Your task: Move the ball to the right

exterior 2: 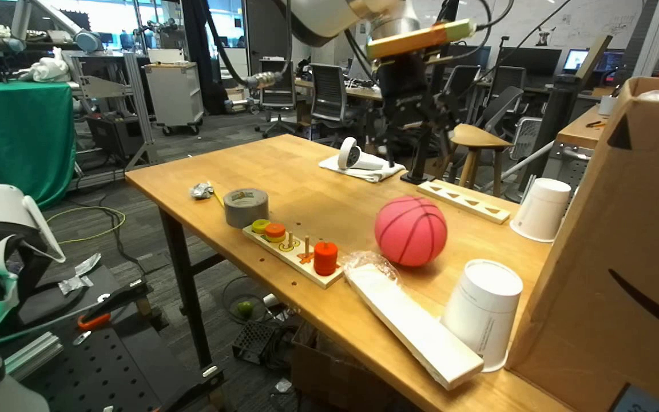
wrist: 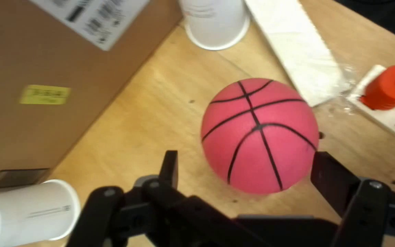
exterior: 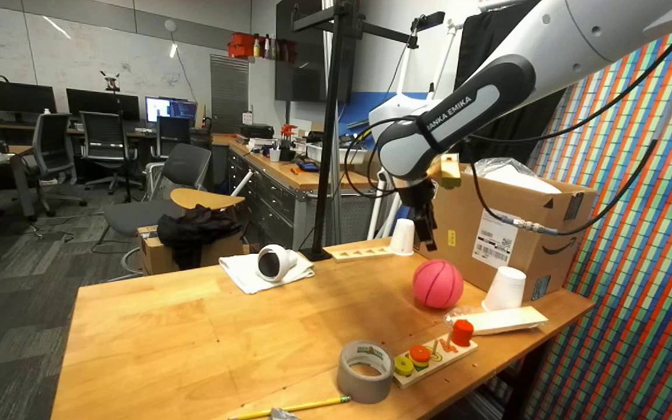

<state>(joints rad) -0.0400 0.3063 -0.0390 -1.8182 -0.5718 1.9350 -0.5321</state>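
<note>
The pink-red ball (exterior: 438,284) with black basketball lines rests on the wooden table, near the cardboard box. It also shows in an exterior view (exterior 2: 411,230) and in the wrist view (wrist: 259,137). My gripper (exterior: 427,238) hangs above the table near the ball, pointing down and apart from it in the exterior views. In the wrist view my gripper (wrist: 245,157) is open, with its fingers wide apart and nothing between them. The ball lies beyond the fingertips there, partly overlapped by the right finger's tip.
The cardboard box (exterior: 505,227) stands beside the ball. White cups (exterior: 504,289) (exterior: 402,237) stand by it. A pale wooden bar (exterior 2: 409,326), a peg board with rings (exterior 2: 292,254), a grey tape roll (exterior 2: 246,208), a slotted strip (exterior 2: 464,200) and a white round device (exterior: 273,263) on a cloth surround it.
</note>
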